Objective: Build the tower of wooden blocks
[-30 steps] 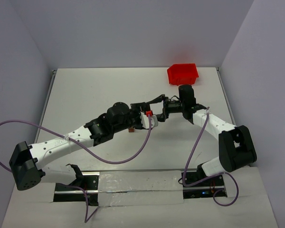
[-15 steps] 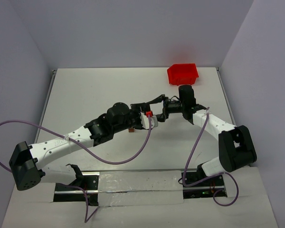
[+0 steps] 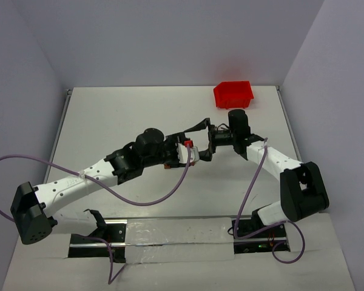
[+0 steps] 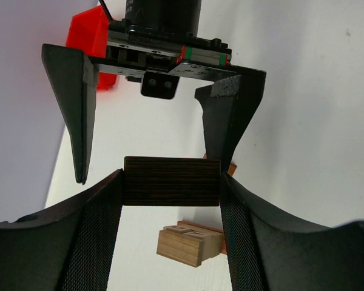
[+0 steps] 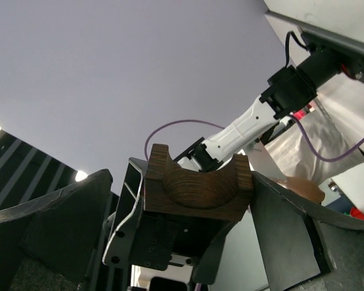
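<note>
Left gripper (image 4: pixel 171 182) pinches the dark arch block (image 5: pixel 197 188) by its two ends, mesh pads (image 4: pixel 109 230) pressed flat against it. The block is held clear of the table (image 3: pixel 109 121), long side level in the left wrist view. Its arch notch faces the right wrist camera.

Right gripper (image 4: pixel 151 162) is spread wide and faces the left one head-on, one finger on each side of the arch block. Its finger (image 4: pixel 230 115) on the right in the left wrist view comes just beside the block's corner; can't tell if it touches. The other finger (image 4: pixel 73 109) stands apart from the block.

Landmark is the red bin (image 3: pixel 233 94). It sits at the far right of the table. In the top view both grippers meet near it, on its near-left side and not touching it.

Tan wood blocks (image 4: pixel 188 242) lie on the table under the held block, nearer the robot than the red bin. There are at least two pieces, pressed together; can't tell if they are stacked or side by side. A small brown bit (image 4: pixel 232 168) peeks out behind the right gripper's finger. One brown piece (image 3: pixel 168 165) shows under the left wrist, further from the bin than the grippers.
</note>
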`<state>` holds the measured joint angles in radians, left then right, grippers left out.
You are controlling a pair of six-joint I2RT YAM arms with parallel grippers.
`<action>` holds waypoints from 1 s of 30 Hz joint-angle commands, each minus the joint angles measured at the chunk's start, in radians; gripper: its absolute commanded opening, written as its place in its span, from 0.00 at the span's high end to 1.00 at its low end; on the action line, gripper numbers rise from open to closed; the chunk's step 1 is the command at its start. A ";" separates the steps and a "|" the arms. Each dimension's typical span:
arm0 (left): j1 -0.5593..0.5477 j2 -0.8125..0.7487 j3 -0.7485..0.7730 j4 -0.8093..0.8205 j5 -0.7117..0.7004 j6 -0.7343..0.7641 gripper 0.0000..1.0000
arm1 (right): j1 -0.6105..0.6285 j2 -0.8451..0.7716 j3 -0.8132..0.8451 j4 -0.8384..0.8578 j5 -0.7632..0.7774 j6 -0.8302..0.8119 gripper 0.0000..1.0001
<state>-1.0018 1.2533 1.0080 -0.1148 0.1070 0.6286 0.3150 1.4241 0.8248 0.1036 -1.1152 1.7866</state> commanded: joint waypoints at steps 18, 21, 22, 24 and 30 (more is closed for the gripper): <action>0.353 -0.007 0.255 -0.514 0.488 0.009 1.00 | -0.185 0.121 0.413 -0.579 0.199 -0.996 0.00; 0.393 0.075 0.352 -0.670 0.603 0.077 1.00 | -0.189 0.158 0.491 -0.646 0.207 -1.148 0.00; 0.395 0.094 0.361 -0.689 0.609 0.091 1.00 | -0.190 0.168 0.509 -0.672 0.213 -1.178 0.00; 0.416 0.116 0.353 -0.687 0.661 0.130 1.00 | -0.192 0.176 0.521 -0.704 0.216 -1.227 0.00; 0.429 0.134 0.304 -0.627 0.647 0.215 1.00 | -0.194 0.170 0.547 -0.735 0.220 -1.301 0.00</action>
<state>-0.5826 1.3779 1.3075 -0.7333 0.6726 0.7342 0.1261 1.5909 1.3119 -0.5625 -0.9067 0.6161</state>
